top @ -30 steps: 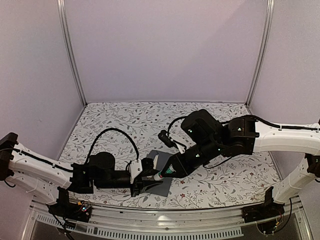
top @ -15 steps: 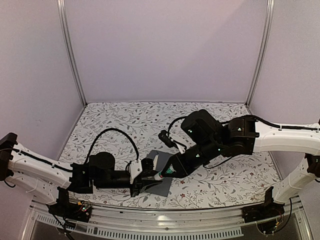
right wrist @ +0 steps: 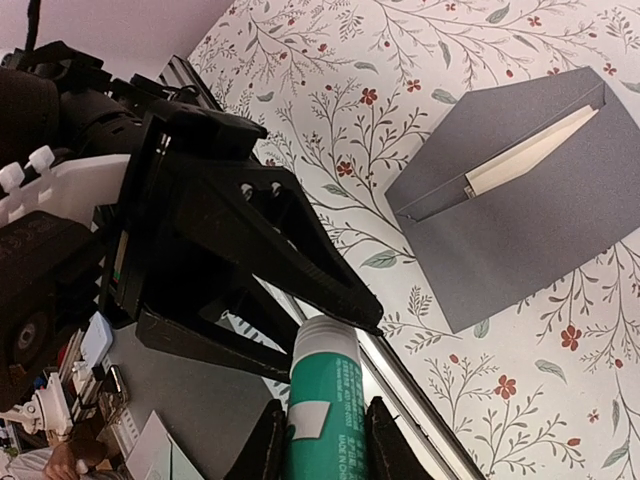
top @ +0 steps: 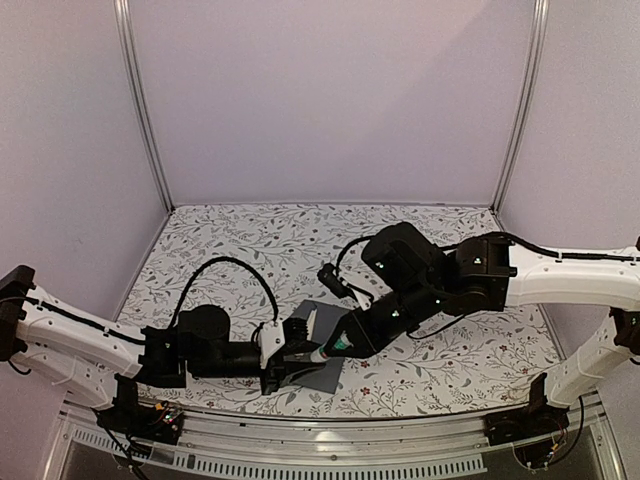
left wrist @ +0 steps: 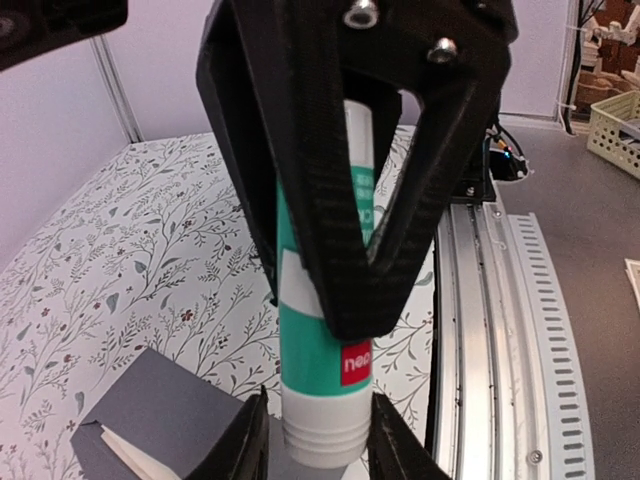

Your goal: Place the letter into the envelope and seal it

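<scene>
Left gripper is closing on the white ridged end of the glue tube, right gripper stays clamped on its green body, just over the envelope. Almost nothing has moved. Letter sits inside, flap open; uncapping for sealing, I judge.

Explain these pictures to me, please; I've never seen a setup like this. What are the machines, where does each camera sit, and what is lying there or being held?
Two robot arms stand at a table's near edge: the left arm and the right arm. One picture looks down from above and behind them; the other two come from cameras on each wrist. On the flowered cloth lies a dark grey envelope, flap open, with the pale letter tucked inside. The right gripper holds a teal-and-white tube; the left gripper appears to be closing on its white end.
</scene>
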`<state>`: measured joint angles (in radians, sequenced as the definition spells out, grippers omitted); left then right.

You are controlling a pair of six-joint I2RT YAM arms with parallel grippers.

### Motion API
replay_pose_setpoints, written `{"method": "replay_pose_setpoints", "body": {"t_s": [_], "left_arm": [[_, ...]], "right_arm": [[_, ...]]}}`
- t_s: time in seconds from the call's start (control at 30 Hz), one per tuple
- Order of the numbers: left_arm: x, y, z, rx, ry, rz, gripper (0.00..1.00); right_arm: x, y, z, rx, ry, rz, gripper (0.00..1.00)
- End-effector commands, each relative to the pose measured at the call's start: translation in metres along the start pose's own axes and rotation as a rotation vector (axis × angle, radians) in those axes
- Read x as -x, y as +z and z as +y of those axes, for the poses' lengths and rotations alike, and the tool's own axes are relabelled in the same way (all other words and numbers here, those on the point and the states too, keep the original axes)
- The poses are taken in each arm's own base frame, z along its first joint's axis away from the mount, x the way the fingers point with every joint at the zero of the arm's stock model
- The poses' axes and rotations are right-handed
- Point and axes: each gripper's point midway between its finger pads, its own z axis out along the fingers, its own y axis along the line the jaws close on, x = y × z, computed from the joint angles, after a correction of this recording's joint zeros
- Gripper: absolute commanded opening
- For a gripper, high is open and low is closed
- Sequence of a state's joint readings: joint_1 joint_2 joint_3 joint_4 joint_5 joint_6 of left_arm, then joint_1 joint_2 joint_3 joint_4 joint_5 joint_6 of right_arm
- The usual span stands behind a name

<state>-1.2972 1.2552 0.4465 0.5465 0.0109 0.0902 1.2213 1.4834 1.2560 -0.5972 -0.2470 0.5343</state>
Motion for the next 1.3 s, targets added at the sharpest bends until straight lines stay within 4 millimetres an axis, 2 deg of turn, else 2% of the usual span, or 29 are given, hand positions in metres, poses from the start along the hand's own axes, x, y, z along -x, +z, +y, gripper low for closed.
{"method": "replay_pose_setpoints", "body": {"t_s": [0.0, 0.07, 0.23, 0.3, 0.83, 1.27], "left_arm": [[0.013, 0.003, -0.004, -0.005, 0.011, -0.029, 0.31], [0.013, 0.003, -0.004, -0.005, 0.010, -0.030, 0.25], [0.012, 0.004, -0.004, -0.006, 0.011, -0.025, 0.05], [0.011, 0.004, -0.005, -0.008, 0.012, -0.022, 0.00], [-0.005, 0.002, 0.016, 0.116, 0.030, 0.036, 0.00], [-0.012, -0.003, 0.024, 0.153, 0.043, 0.045, 0.00]], "right_arm": [[0.004, -0.006, 0.004, 0.021, -0.010, -0.026, 0.00], [0.003, -0.006, 0.004, 0.022, -0.010, -0.026, 0.00], [0.004, -0.008, 0.003, 0.019, -0.011, -0.032, 0.00], [0.005, -0.011, 0.003, 0.013, -0.011, -0.041, 0.00], [0.024, -0.064, -0.011, -0.051, 0.012, -0.145, 0.00], [0.027, -0.079, -0.014, -0.061, 0.012, -0.162, 0.00]]}}
